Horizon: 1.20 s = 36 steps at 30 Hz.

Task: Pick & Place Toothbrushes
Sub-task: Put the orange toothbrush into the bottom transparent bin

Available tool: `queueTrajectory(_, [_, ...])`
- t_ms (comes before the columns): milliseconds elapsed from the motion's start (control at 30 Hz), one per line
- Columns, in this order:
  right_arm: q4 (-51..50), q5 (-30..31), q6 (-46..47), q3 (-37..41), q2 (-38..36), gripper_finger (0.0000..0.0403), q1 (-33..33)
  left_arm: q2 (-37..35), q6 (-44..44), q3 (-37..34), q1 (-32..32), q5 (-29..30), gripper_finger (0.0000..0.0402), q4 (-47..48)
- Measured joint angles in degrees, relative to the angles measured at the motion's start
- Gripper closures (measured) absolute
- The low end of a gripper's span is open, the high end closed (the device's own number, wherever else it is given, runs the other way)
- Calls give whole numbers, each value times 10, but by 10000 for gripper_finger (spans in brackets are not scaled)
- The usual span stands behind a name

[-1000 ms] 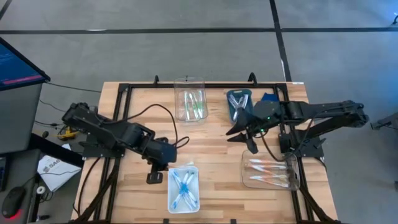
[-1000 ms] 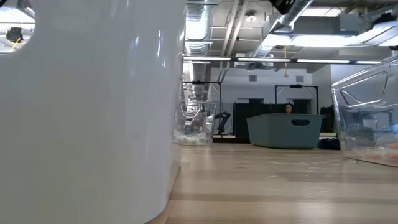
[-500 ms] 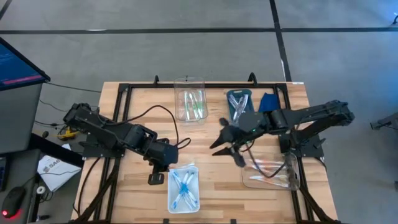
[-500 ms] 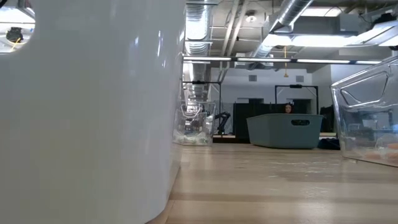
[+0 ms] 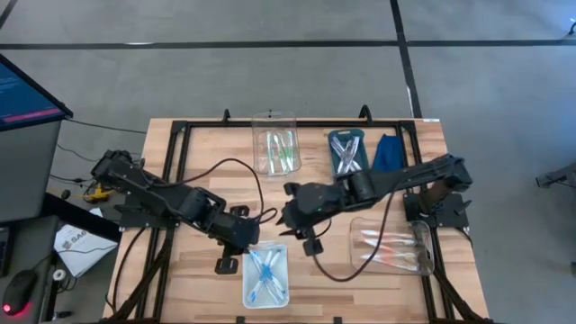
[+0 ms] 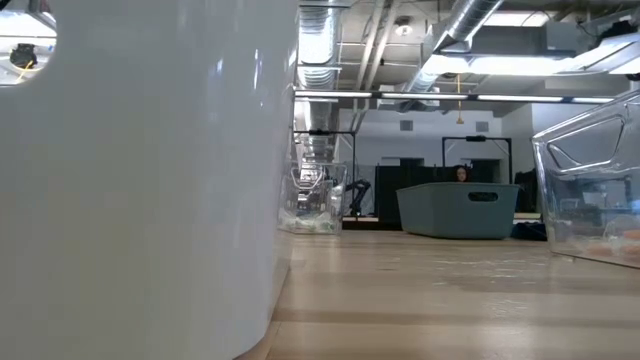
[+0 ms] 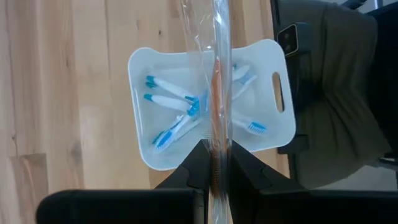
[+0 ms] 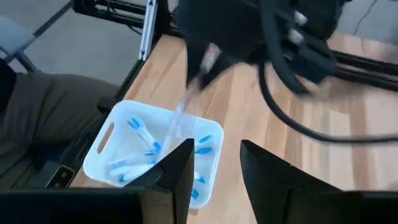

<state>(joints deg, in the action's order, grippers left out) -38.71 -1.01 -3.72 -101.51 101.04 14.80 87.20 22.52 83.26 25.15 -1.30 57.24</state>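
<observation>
Spanning the wooden table (image 5: 306, 193) on grey concrete floor, w/ left jaws clamping a toothbrush (image 7: 217, 106), right jaws apart, empty.

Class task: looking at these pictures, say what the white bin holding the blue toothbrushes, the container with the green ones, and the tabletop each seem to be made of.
White bin: probably opaque glossy moulded plastic, with rounded corners and a cut-out handle slot. Clear container with the green toothbrushes: transparent, likely hard plastic; the contents show through its walls. Tabletop: light wood, apparently butcher-block, with visible plank seams and grain.
</observation>
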Motion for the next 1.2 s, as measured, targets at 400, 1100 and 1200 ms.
queueTrajectory(400, [-16, -1, 10, -44, 32, 264, 10, 0, -15, -39, -25, 2, 382, -48])
queueTrajectory(1100, [-34, 0, 18, -32, 32, 187, 9, -16, -17, -40, -76, 0, 382, -124])
queueTrajectory(1200, [-43, 0, 18, -32, 32, 191, 7, -22, -24, -40, -88, -14, 382, -141])
